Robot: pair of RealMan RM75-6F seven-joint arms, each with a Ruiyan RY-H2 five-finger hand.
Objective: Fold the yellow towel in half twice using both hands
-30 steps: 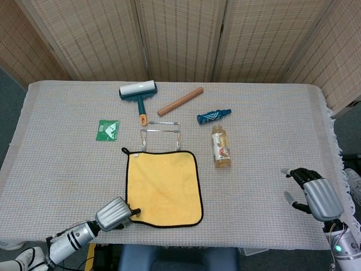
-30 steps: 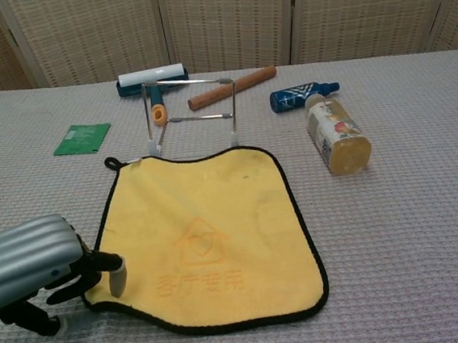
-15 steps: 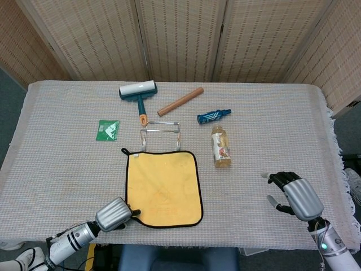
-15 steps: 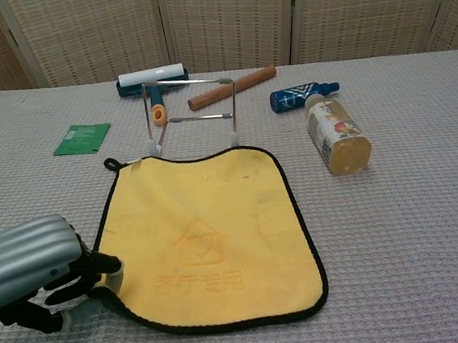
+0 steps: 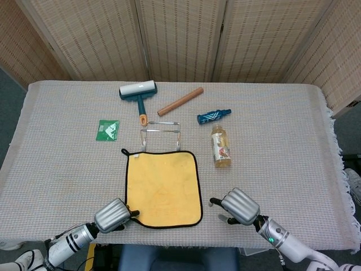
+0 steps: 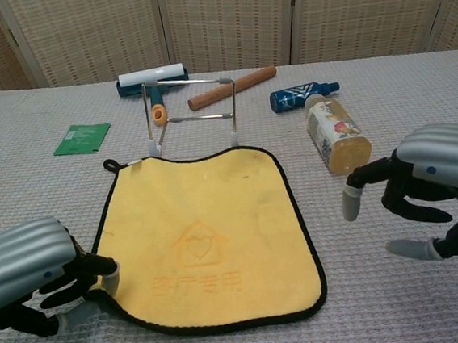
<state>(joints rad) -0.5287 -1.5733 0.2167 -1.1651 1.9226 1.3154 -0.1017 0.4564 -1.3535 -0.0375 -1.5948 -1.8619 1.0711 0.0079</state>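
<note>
The yellow towel [image 5: 163, 189] with a black hem lies flat on the table's near middle, also seen in the chest view [image 6: 207, 238]. My left hand [image 5: 113, 214] sits at its near left corner. In the chest view this left hand [image 6: 36, 275] has its fingers curled in, pinching the hem there. My right hand [image 5: 240, 206] hovers to the right of the towel's near right corner, a small gap away. The chest view shows the right hand [image 6: 425, 189] with fingers spread and holding nothing.
A wire rack [image 5: 161, 134] stands just behind the towel. A drink bottle [image 5: 221, 147] lies to the towel's right, with a blue tube [image 5: 214, 116] behind it. A wooden stick [image 5: 180, 101], a lint roller [image 5: 138, 93] and a green packet [image 5: 108, 129] lie further back.
My right hand has swept left from the table's right edge to just beside the towel's near right corner. The left hand stayed at the near left corner, fingers drawn in slightly.
</note>
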